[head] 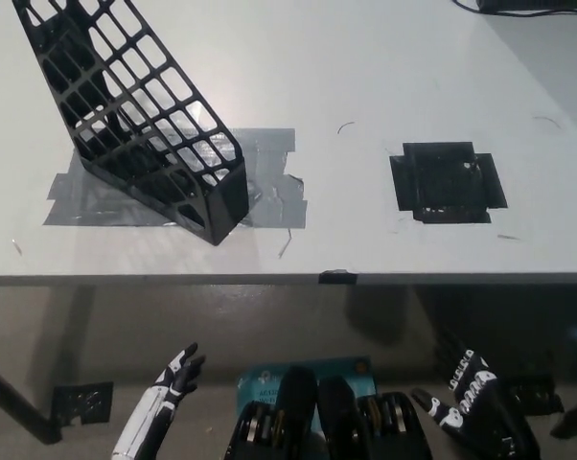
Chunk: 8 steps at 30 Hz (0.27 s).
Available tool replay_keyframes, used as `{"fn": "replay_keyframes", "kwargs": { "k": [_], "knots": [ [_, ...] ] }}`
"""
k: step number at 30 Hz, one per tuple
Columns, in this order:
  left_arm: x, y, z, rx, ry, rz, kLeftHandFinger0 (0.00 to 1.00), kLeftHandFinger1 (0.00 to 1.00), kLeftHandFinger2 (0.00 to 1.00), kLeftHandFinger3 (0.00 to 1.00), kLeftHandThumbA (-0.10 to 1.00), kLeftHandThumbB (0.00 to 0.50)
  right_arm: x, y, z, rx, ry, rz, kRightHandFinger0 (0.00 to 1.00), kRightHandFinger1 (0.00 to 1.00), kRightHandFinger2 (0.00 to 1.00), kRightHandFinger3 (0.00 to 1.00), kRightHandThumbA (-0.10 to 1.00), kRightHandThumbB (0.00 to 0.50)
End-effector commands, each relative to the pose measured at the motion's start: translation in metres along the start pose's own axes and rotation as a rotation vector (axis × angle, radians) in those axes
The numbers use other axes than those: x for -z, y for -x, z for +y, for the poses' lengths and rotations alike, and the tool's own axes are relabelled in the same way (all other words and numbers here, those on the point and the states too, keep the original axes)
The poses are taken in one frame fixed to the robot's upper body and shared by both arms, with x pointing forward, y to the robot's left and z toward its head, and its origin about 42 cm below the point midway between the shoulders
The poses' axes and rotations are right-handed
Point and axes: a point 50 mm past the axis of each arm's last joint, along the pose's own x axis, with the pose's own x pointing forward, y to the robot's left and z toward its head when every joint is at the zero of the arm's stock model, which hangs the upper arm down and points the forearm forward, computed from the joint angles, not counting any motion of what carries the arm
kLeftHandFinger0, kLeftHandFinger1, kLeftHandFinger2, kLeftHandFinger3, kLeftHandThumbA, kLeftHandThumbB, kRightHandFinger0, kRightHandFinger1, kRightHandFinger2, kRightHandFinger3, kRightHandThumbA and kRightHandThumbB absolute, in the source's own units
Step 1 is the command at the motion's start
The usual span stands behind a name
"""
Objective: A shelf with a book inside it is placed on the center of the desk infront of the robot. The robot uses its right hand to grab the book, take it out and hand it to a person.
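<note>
Black right hand (475, 412) sits low at bottom right, short of the front edge of the desk (365, 77), fingers spread, nothing in it. White left hand (173, 379) rests at lower left, also short of the desk edge, fingers loosely apart and empty. A small dark tab (337, 278) sticks to the desk's front edge. Further in, a black mesh shelf (145, 125) stands left of centre, leaning to the upper left, its base stuck down on strips of grey tape (269, 206). No book can be made out, whether through the mesh, on the desk or in either hand; if one is in the shelf, the dark grid hides it. No person is in view. A black square patch (447, 182) lies flat on the desk right of centre, well apart from the shelf. A dark cable (519, 8) crosses the far right corner. The scene fits a book already gone from the shelf, or one hidden inside it; the frame does not settle which. Risks, as judgement: the right hand is in front of the desk, so moving it forward too low could knock the edge. The open mesh could snag spread fingers. A hard tug on the leaning shelf could peel the tape and tip it.
</note>
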Motion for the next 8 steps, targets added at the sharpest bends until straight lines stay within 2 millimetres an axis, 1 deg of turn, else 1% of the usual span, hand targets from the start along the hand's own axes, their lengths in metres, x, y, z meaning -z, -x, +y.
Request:
{"fn": "replay_keyframes", "kwargs": {
  "k": [1,3,5,8],
  "knots": [
    [-0.0077,-0.0020,0.0052,-0.037,0.015,-0.070,1.00,1.00,1.00,1.00,1.00,0.248,-0.0100,-0.0106,0.0014,-0.059,0.096,-0.087,1.00,1.00,1.00,1.00,0.97,0.423],
    [-0.0065,-0.0022,0.0053,-0.038,0.020,-0.077,1.00,1.00,1.00,1.00,1.00,0.241,-0.0100,-0.0115,0.0005,-0.062,0.102,-0.082,1.00,1.00,1.00,1.00,0.98,0.415],
    [-0.0066,-0.0038,0.0076,-0.044,0.027,-0.081,1.00,1.00,1.00,1.00,1.00,0.241,-0.0100,-0.0149,0.0003,-0.065,0.104,-0.078,1.00,1.00,1.00,1.00,0.97,0.410],
    [-0.0060,-0.0030,0.0077,-0.047,0.030,-0.080,1.00,1.00,1.00,1.00,0.99,0.239,-0.0091,-0.0147,0.0002,-0.070,0.103,-0.070,1.00,1.00,1.00,1.00,0.97,0.406]
  ]
}}
